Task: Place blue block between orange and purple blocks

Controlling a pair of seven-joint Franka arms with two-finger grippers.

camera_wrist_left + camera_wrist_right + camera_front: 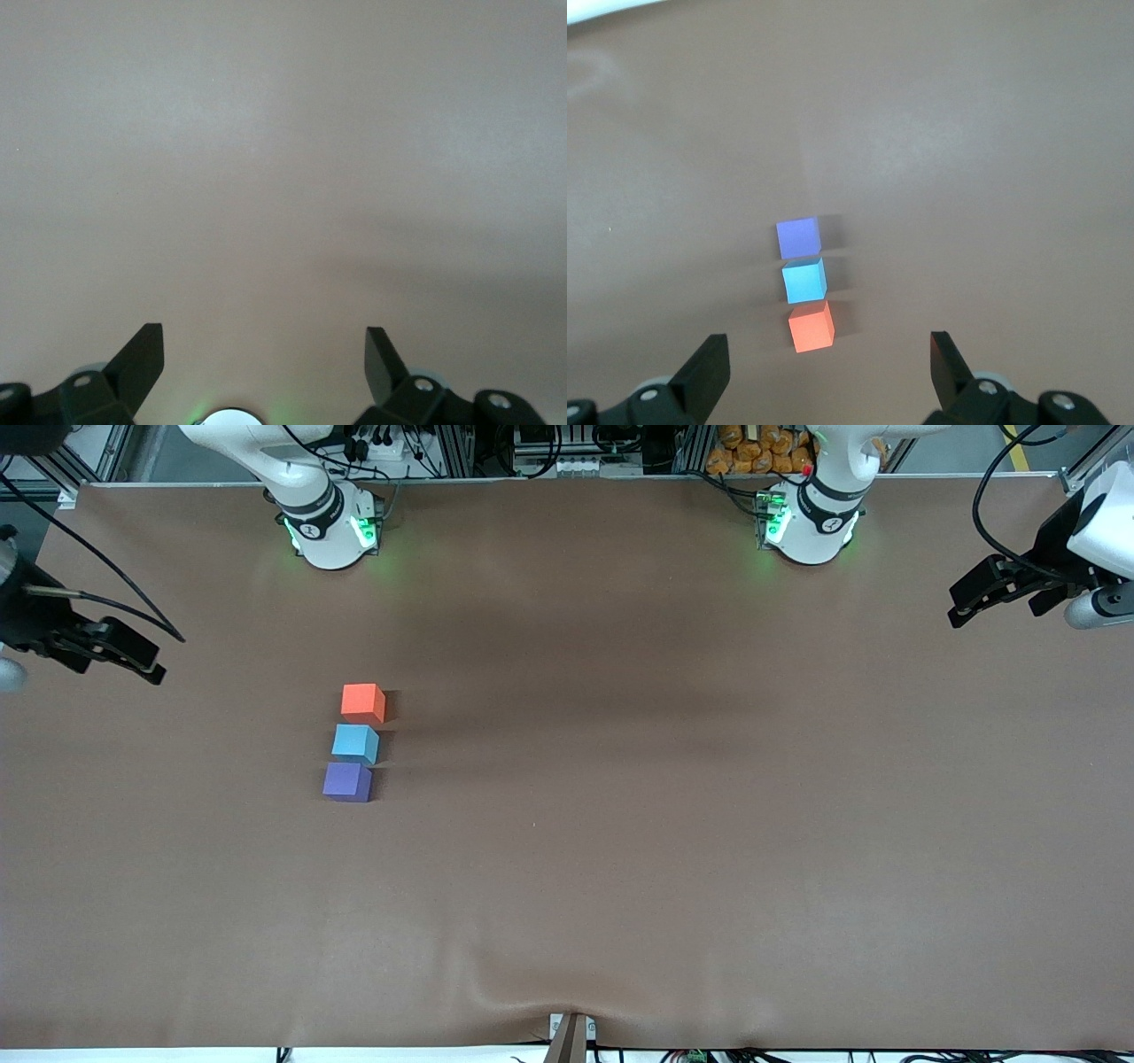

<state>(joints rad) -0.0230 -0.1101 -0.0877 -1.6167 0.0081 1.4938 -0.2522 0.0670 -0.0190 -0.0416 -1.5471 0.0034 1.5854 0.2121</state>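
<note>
The blue block (355,743) sits on the table in a short row between the orange block (363,701), which is farther from the front camera, and the purple block (347,782), which is nearer. The right wrist view shows the same row: purple (798,237), blue (804,280), orange (811,326). My right gripper (149,668) is open and empty, raised over the table's edge at the right arm's end, well clear of the blocks; it also shows in its wrist view (829,354). My left gripper (955,613) is open and empty over the left arm's end; its wrist view (264,350) shows only bare table.
The brown table cover (673,797) spreads wide around the blocks. The two arm bases (330,522) (811,518) stand along the edge farthest from the front camera. A small clamp (570,1035) sits at the nearest edge.
</note>
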